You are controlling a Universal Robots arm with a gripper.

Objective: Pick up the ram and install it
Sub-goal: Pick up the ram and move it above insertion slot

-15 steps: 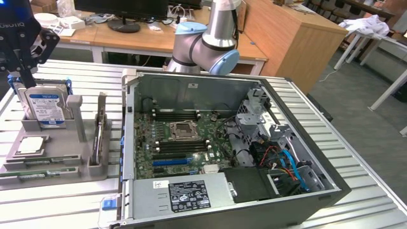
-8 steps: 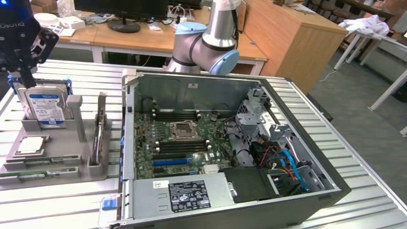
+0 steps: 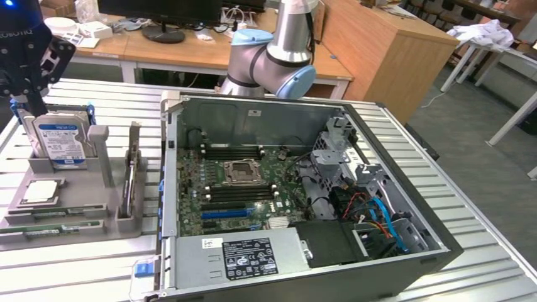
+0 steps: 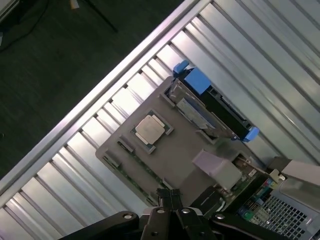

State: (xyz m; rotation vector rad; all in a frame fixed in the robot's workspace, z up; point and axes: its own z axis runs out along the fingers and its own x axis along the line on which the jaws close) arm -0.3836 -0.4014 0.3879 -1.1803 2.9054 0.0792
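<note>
In the exterior view we see the gripper (image 3: 27,88) hanging at the exterior view's left, over the hard drive (image 3: 60,141) that stands upright in the grey holder (image 3: 97,207). The ram (image 3: 50,231) stands on its long edge in a slot along the holder's near edge, well apart from the gripper and beside the open computer case (image 3: 436,248). In the wrist view we look past the gripper (image 4: 170,196), its jaws pressed together with nothing between them, onto the grey holder (image 4: 175,155), where the square CPU chip (image 4: 152,128) sits in its recess and the hard drive (image 4: 215,102) stands along one edge.
</note>
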